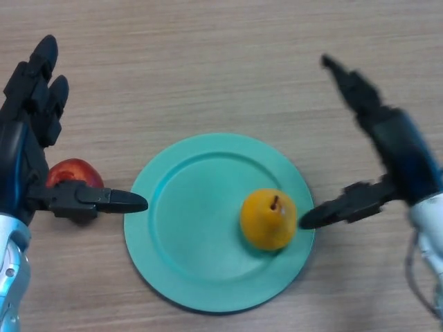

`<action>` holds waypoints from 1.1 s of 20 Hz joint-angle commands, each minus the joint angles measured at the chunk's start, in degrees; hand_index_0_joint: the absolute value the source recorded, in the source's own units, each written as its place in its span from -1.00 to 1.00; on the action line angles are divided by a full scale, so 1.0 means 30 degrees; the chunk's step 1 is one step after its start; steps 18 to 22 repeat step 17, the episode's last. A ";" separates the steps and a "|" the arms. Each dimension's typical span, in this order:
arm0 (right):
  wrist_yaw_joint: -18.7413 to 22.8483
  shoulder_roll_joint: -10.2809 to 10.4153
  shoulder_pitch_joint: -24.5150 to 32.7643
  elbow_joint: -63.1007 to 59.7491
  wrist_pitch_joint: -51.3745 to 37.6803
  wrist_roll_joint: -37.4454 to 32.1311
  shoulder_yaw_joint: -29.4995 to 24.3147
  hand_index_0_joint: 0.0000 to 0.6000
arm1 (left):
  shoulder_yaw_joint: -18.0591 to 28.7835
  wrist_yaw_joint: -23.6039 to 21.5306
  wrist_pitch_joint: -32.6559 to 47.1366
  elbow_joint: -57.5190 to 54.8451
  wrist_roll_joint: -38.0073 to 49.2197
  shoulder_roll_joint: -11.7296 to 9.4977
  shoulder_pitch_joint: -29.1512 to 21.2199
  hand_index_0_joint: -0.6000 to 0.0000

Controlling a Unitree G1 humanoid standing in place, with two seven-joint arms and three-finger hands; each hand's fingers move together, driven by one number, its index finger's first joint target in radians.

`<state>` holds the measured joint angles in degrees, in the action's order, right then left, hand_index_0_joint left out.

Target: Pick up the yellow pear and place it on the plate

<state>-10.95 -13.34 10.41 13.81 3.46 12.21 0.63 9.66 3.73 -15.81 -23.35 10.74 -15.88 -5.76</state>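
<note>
The yellow pear (268, 219) sits on the plate (180, 214) (smooth, round, could roll); hold its fat middle. Both hands, left (31, 138) and right (394, 162), are open, fingers straight.

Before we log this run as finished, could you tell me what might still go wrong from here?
1. The yellow pear sits near the teal plate rim; the right robot hand, open with its thumb beside the pear, could nudge it off.
2. The left robot hand, open, could bump the red apple.
</note>
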 commanded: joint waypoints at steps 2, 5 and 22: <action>0.0484 -0.1285 -0.0676 0.1527 -0.2782 -0.2028 -0.2855 -1.00 | 0.1064 0.0224 0.3646 -0.0651 -0.0496 -0.0647 -0.0119 1.00; 0.0416 -0.1650 -0.1664 0.0997 -0.3868 -0.2708 -0.3882 -1.00 | 0.1354 0.0809 0.3922 -0.0877 -0.1117 -0.0621 0.0456 1.00; 0.0252 -0.1497 -0.2094 0.2084 -0.2647 -0.3380 -0.3965 -1.00 | 0.1284 0.0112 0.4093 -0.0825 -0.1272 -0.0419 0.0647 1.00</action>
